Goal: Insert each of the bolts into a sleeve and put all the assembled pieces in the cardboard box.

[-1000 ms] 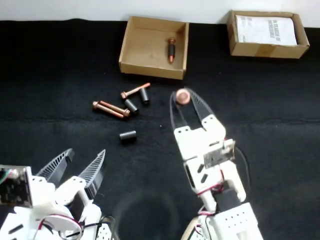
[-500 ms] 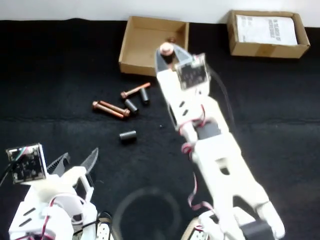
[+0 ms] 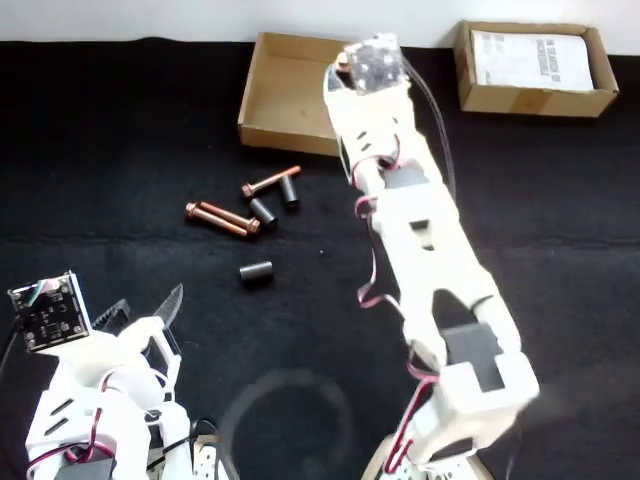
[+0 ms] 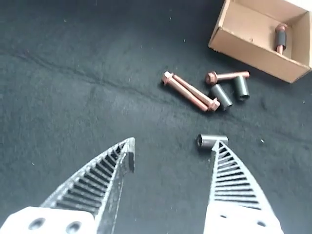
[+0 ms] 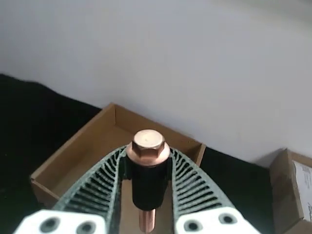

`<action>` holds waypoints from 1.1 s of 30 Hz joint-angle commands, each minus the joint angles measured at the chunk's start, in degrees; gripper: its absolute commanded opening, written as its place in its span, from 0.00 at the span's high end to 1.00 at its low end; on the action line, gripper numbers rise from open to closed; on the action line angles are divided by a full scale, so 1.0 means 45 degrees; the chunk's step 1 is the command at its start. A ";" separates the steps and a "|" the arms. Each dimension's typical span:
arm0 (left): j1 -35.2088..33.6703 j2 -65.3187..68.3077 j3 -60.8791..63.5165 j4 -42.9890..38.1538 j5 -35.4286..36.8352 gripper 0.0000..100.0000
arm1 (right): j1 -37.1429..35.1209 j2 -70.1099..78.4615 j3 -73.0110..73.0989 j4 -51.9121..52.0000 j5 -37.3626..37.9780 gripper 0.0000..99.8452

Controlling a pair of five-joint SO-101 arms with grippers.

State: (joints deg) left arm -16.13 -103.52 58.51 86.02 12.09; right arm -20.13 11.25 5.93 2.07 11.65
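Observation:
My right gripper (image 5: pixel 147 155) is shut on an assembled piece (image 5: pixel 147 181), a copper bolt in a black sleeve, held upright above the open cardboard box (image 5: pixel 83 158). From above, that gripper (image 3: pixel 338 80) hangs over the box (image 3: pixel 285 95). Another assembled piece (image 4: pixel 280 35) lies inside the box (image 4: pixel 248 46). Two loose bolts (image 3: pixel 222 218) lie side by side on the black cloth, with a third bolt (image 3: pixel 270 181) close by. Two sleeves (image 3: pixel 262 211) sit beside them. A lone sleeve (image 4: pixel 211 141) lies well away from my open left gripper (image 4: pixel 173 148), which is raised over the table near the front left.
A second cardboard box (image 3: pixel 535 70) holding a printed sheet stands at the back right. The right arm (image 3: pixel 420 230) stretches across the middle of the table. A white wall rises behind the table's far edge.
The right arm has swung from mid-table out over the cardboard box, carrying the assembled piece. The left arm has shifted slightly at the front left, its gripper staying open.

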 commanded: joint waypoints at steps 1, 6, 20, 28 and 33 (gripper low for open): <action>-0.0400 -0.0049 0.0049 -0.0332 -0.0078 0.75 | 0.0029 0.1260 -0.2706 0.1260 0.1700 0.99; -0.1084 -0.0068 0.0850 -0.0332 -0.0078 0.75 | -0.0147 0.3995 -0.5851 0.1866 0.4435 0.99; -0.2882 -0.0088 0.3780 -0.3067 -0.0098 0.75 | -0.0147 1.2904 -1.4212 0.1846 1.2933 0.99; -0.2901 -0.0088 0.3839 -0.3048 -0.0547 0.75 | -0.0283 1.4388 -1.8549 0.5148 1.2991 0.78; -0.2882 -0.0088 0.3839 -0.2969 -0.0938 0.75 | -0.0420 1.4369 -2.1597 0.8254 1.0276 0.83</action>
State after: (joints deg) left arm -28.62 -103.34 75.91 73.27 8.48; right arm -21.10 76.75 -81.54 31.87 64.13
